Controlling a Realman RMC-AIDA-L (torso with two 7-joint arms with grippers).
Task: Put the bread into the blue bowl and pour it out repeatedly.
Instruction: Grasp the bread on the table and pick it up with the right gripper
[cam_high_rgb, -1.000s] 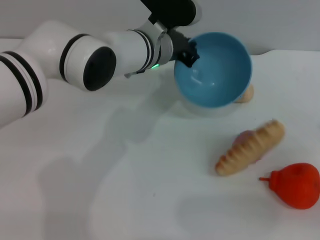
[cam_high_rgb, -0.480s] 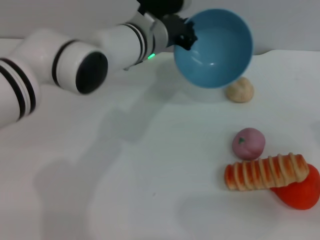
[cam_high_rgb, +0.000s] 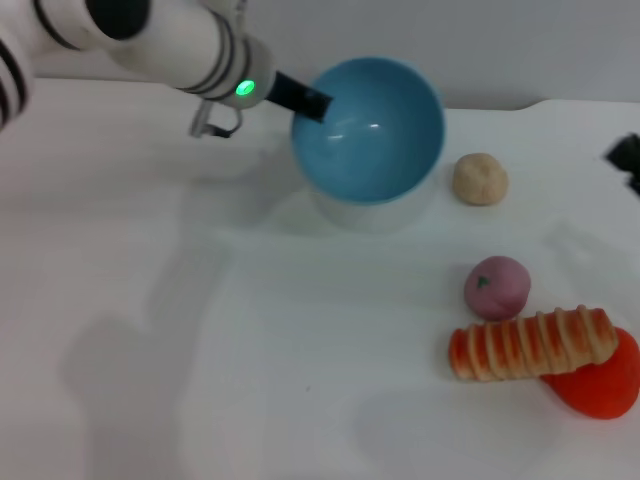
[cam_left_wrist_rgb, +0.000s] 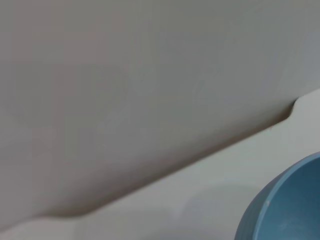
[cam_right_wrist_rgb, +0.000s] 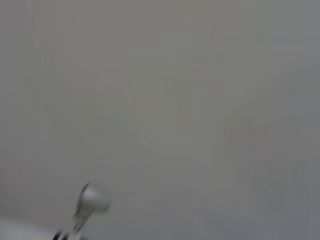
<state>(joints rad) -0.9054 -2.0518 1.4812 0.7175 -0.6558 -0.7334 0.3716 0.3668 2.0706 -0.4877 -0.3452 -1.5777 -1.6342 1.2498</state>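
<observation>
White table (cam_high_rgb: 200, 380), head-only bread (cam_high_rgb: 532, 344)

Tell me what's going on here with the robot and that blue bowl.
The left tool holds the blue bowl by its rim, tipped so its empty hollow faces the camera. The bread lies on the white table, stripes up, against a red fruit, near a purple fruit. A beige bun sits beside the bowl. The right tool barely shows at the edge.
</observation>
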